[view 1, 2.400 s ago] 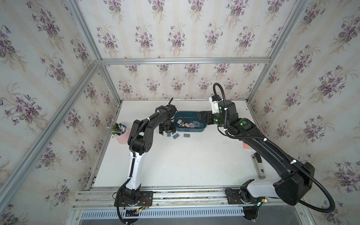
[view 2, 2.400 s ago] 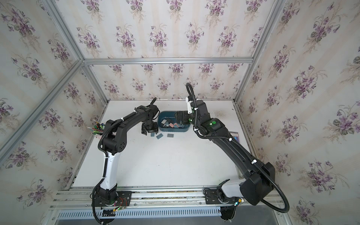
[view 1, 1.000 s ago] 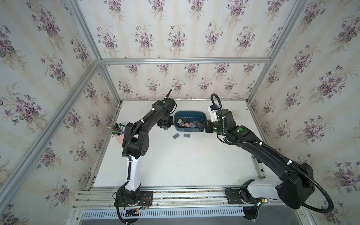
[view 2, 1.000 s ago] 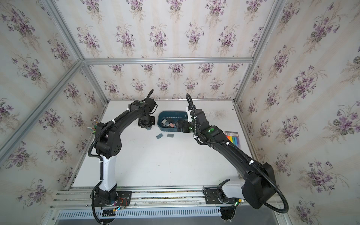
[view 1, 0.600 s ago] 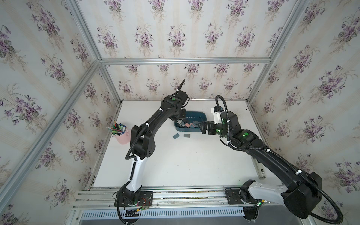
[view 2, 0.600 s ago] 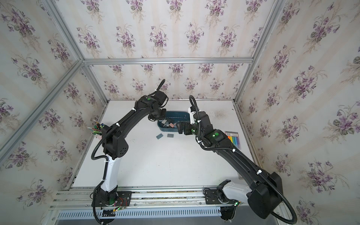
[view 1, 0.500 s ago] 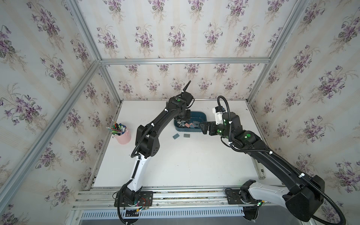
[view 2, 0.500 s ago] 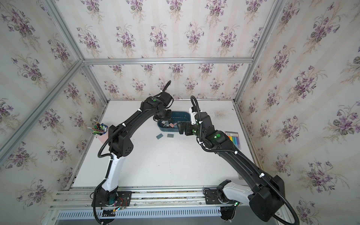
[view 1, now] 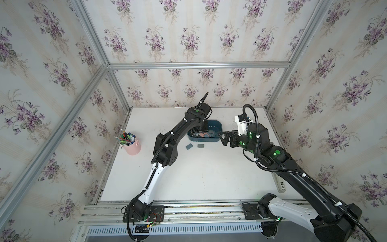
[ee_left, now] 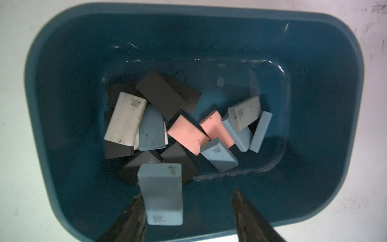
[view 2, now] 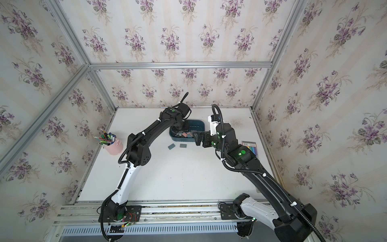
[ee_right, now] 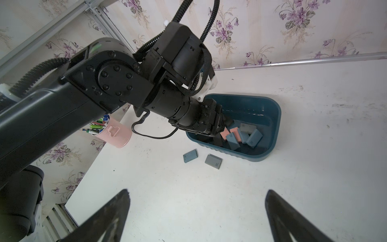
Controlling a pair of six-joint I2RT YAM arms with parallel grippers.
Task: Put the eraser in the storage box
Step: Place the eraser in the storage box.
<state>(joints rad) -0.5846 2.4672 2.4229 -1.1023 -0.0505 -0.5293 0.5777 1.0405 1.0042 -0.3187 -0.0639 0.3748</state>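
Observation:
The storage box is a dark teal tub at the back of the table, holding several erasers in black, white, pink and light blue. My left gripper hangs over the box's near end with its jaws apart. A light blue eraser lies against one finger only; a wide gap separates it from the other finger. My right gripper is open and empty above the bare table, just right of the box. Two grey-blue erasers lie on the table in front of the box.
A pink pen cup full of pens stands near the left wall. A coloured card lies at the right side of the table. The left arm reaches across above the table to the box.
My left gripper has swung from the table left of the box to over the box and has opened, so the blue eraser is no longer pinched. The right gripper has drawn back slightly.

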